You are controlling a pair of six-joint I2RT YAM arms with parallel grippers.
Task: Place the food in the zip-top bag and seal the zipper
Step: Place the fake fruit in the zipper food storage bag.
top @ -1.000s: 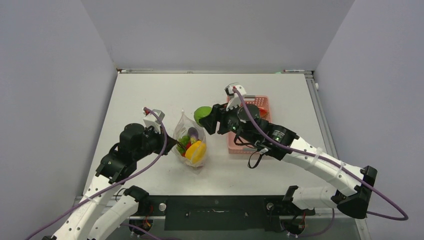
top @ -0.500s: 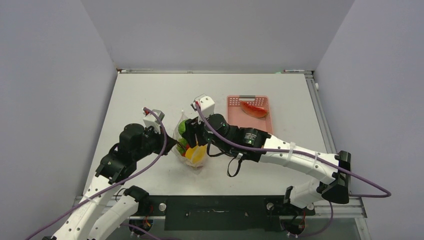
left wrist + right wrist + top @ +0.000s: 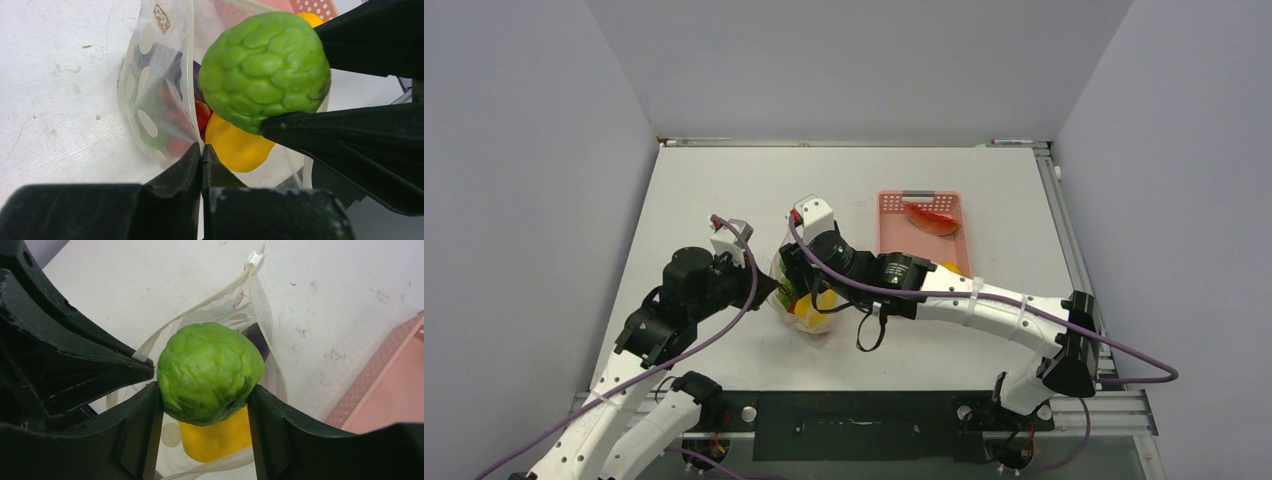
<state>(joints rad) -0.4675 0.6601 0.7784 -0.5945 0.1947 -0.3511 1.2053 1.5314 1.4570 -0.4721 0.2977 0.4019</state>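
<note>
The clear zip-top bag (image 3: pixel 155 100) with white polka dots stands open on the table, also in the top view (image 3: pixel 804 320). My left gripper (image 3: pixel 202 150) is shut on the bag's mouth edge. My right gripper (image 3: pixel 205 390) is shut on the green round fruit (image 3: pixel 210 372) and holds it over the open mouth, above the yellow pepper (image 3: pixel 216 439) inside. The fruit also shows in the left wrist view (image 3: pixel 267 62). Red pieces (image 3: pixel 201 114) and something purple lie in the bag. The white zipper slider (image 3: pixel 255 260) sits at the far end of the mouth.
A pink slatted basket (image 3: pixel 894 232) stands right of the bag with a red piece (image 3: pixel 929 218) in it. The table's back edge meets the wall; the right arm reaches across the middle of the table.
My right gripper has carried the green round fruit a little left and lower, over the bag's mouth. The left gripper has kept its hold on the bag.
</note>
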